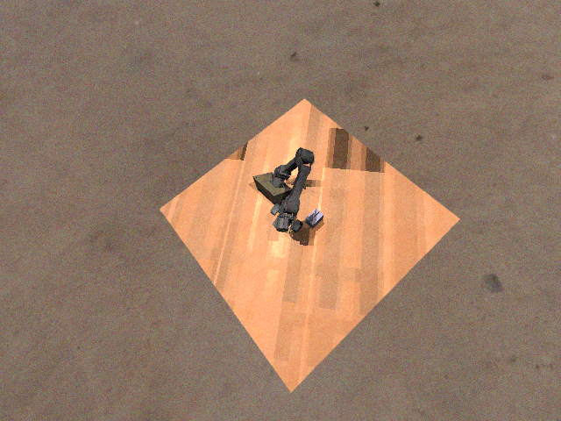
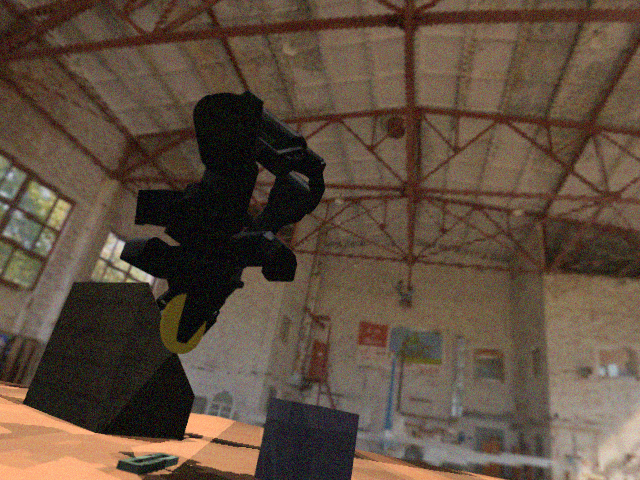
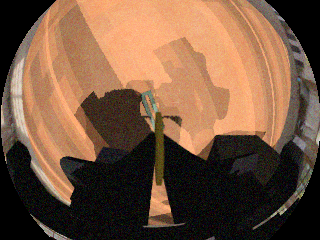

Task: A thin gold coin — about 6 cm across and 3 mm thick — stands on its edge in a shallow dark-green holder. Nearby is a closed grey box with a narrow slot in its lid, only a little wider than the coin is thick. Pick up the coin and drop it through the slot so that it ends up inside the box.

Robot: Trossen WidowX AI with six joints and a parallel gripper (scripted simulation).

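Note:
The gold coin (image 2: 169,330) (image 3: 159,155) is held on edge in my gripper (image 2: 187,330) (image 3: 156,137), which is shut on it. The coin's lower rim sticks out past the fingertips, high above the table. The dark-green holder (image 2: 138,468) (image 3: 148,93) is empty on the table below, slightly forward of the coin in the wrist view. The grey box (image 1: 312,220) (image 2: 307,439) stands to the right of the gripper in the top and exterior views. Its slot shows as a thin dark line in the top view; in the exterior view the lid's top is not visible.
The arm's dark block-shaped base (image 1: 273,189) (image 2: 98,356) stands behind the gripper, to the left in the exterior view. The wooden table top (image 1: 344,281) is diamond-shaped in the top view, with its edges far from the box. The arm casts dark shadows near the holder.

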